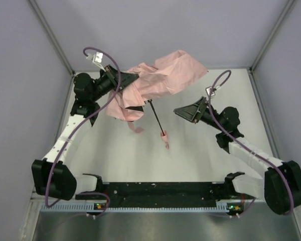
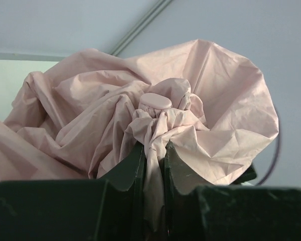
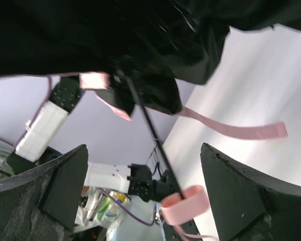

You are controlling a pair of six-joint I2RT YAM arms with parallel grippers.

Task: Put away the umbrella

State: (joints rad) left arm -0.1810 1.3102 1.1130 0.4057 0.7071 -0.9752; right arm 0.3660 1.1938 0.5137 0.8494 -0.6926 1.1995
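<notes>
Above the table (image 1: 140,160), the umbrella (image 1: 165,78) hangs raised at the rear, between the arms, with its canopy crumpled. The left gripper (image 2: 153,150) is clamped on bunched fabric just below the tip cap (image 2: 156,101). The right gripper (image 3: 143,150) grips nothing, its jaws spread wide, near the shaft (image 1: 156,118). Risk: a fabric-only hold may slip or tear under load, and the dangling handle (image 1: 164,134) may swing clear of the right gripper.

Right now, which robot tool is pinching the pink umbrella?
The left tool: it is shut on the fabric of the umbrella. The right tool hangs open, holding nothing.
</notes>
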